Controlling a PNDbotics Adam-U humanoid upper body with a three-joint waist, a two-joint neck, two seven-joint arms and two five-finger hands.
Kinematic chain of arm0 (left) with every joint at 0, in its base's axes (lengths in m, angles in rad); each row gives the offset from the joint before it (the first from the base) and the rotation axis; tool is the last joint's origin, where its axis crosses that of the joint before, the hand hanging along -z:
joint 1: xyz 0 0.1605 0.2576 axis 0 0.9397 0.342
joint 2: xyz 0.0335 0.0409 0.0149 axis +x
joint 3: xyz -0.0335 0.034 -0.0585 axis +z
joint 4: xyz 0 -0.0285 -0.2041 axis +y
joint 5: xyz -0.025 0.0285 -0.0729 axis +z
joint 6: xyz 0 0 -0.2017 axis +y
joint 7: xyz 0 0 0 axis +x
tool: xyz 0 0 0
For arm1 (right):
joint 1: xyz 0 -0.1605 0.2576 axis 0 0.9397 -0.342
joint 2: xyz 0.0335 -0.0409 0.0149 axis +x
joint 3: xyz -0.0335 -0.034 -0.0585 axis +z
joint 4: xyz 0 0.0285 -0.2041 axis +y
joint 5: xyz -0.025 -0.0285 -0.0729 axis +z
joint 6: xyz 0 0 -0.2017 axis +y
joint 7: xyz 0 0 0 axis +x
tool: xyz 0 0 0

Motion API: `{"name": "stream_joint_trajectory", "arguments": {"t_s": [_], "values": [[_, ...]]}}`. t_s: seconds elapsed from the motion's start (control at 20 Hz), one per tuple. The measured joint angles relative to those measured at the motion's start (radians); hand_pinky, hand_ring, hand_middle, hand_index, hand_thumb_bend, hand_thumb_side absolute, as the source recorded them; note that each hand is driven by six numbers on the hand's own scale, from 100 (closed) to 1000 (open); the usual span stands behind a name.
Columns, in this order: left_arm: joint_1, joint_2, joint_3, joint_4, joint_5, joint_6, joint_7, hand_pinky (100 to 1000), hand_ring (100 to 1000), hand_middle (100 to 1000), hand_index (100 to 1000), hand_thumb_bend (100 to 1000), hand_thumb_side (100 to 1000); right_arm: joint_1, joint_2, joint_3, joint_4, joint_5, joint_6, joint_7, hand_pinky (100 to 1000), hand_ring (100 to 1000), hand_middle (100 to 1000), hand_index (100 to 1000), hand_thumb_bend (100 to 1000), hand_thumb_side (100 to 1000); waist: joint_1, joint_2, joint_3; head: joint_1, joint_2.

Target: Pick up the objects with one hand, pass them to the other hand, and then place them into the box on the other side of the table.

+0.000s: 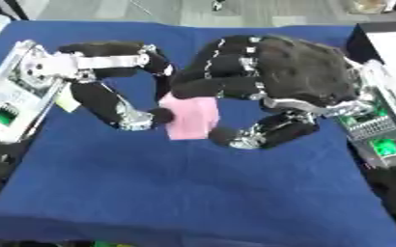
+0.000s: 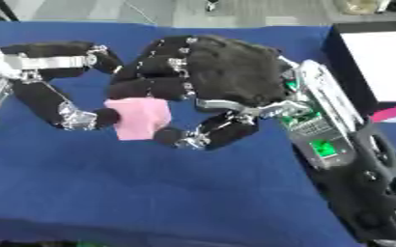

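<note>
A pink block [image 1: 193, 118] is held above the blue table [image 1: 193, 193] between my two hands. My left hand [image 1: 104, 99] comes in from the left, fingers curled, and one fingertip [image 1: 159, 116] presses the block's left edge. My right hand [image 1: 294, 67] reaches in from the right. Its fingers curl over the block's top and its thumb [image 1: 235, 137] sits at the lower right corner. The top of the block is hidden under the right hand's fingers. The box [image 2: 343, 58], black-walled with a white inside, stands at the table's far right.
A small pink thing [image 2: 393, 114] lies just in front of the box at the right edge. The blue cloth stretches wide below the hands toward the near edge. Grey floor shows beyond the far edge.
</note>
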Motion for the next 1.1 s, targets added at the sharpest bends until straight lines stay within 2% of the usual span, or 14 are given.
{"name": "stream_joint_trajectory", "arguments": {"t_s": [0.45, 0.75, 1.1], "values": [[0.002, 0.001, 0.003, 0.016, -0.005, -0.001, 0.001, 691, 508, 435, 639, 111, 544, 0.001, -0.002, -0.012, -0.026, -0.026, 0.011, 0.023, 806, 807, 856, 960, 270, 248, 0.0, 0.0, -0.003, 0.003, 0.0], [0.003, 0.001, 0.008, 0.016, 0.007, 0.003, 0.0, 691, 507, 434, 639, 107, 550, 0.004, -0.007, -0.012, -0.027, -0.025, 0.012, 0.026, 806, 808, 859, 962, 260, 201, 0.0, 0.0, -0.003, 0.005, 0.0], [0.003, 0.001, 0.009, 0.004, 0.033, 0.016, -0.012, 691, 507, 434, 638, 103, 554, 0.012, -0.01, -0.012, -0.026, -0.008, 0.006, 0.023, 804, 806, 858, 962, 256, 194, 0.003, 0.0, -0.004, 0.005, 0.0]]}}
